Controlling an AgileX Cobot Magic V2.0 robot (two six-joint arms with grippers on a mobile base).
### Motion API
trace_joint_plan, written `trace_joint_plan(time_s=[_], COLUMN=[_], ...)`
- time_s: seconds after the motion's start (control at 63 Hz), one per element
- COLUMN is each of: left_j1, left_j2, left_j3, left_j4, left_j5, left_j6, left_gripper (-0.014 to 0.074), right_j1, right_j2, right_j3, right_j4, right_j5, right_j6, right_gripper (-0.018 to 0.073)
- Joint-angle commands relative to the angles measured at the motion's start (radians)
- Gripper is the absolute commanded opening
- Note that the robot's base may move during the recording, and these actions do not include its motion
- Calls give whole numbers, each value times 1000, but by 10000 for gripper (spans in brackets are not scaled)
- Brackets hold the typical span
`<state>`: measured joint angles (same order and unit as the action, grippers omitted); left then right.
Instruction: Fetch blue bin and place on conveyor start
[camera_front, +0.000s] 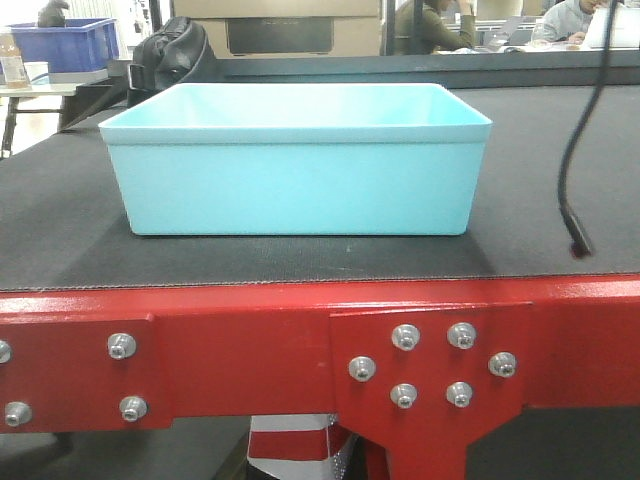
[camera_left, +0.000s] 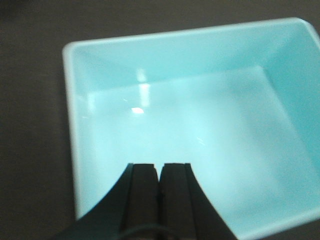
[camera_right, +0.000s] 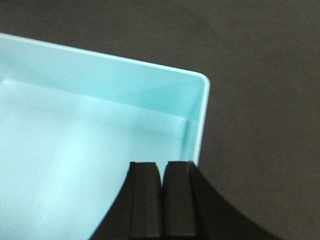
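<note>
One blue bin (camera_front: 296, 160) sits flat on the black belt of the conveyor start (camera_front: 250, 262), near the red frame edge and apart from anything else on the belt; it looks empty, so I judge the placing as good as done. Far left, behind the belt, stands a dark blue crate (camera_front: 65, 42), and a black cable (camera_front: 580, 150) hangs down at the right, its end dangling in the air beside the bin. From above, the left gripper (camera_left: 160, 172) hangs over the bin's near left part with its two pads pressed together on nothing. The right gripper (camera_right: 161, 172) hangs over the far right corner, its pads likewise together and holding nothing. The bin is thin smooth plastic with slightly sloping walls, rounded corners and a narrow rolled rim; it should be light, a little flexible and slippery on its glossy sides. A pinch on the rim of the two short walls, one hand each side, seems the safest hold. The belt is matte and finely woven, the frame painted metal with silver bolts (camera_front: 432, 365)
</note>
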<state>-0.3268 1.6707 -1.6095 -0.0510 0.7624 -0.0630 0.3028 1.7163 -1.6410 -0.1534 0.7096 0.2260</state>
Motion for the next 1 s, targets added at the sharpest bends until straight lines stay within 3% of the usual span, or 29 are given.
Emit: trace_joint_plan(time_s=[0.0,0.095,0.159,0.333,0.555,0.777,0.984], left_j1=[-6,-6,-6,-17,-71,-97,-95], left_j2=[-41,-88,-121,-260,-494,-771,-1049], left_j3=[66,168,239,432,663,850,969], left_j4=[-169,-304,-354,-369,-373,-373,-323], left_j5=[-47,-158,-211,-409,-606,-634,-636], left_j6=[118,205,229,228,228,228,228], left_gripper=[-111,-111,-111,-111,-111,-111,-111], right_j1=[1,1,1,1,1,1,1], right_j2=[-60,-134,-184,-357,-587,-819,-1012], right_j3=[77,177,246,473,732,903,957], right_j4=[44,48,48,48,48,48,48], right_j5=[-124,-230,-293,-484,-602,-592,-425], right_j6=[-97,-101,-101,-101,-101,-101,-101], right_gripper=[-166,-166,-166,-166,-166,-166,-166])
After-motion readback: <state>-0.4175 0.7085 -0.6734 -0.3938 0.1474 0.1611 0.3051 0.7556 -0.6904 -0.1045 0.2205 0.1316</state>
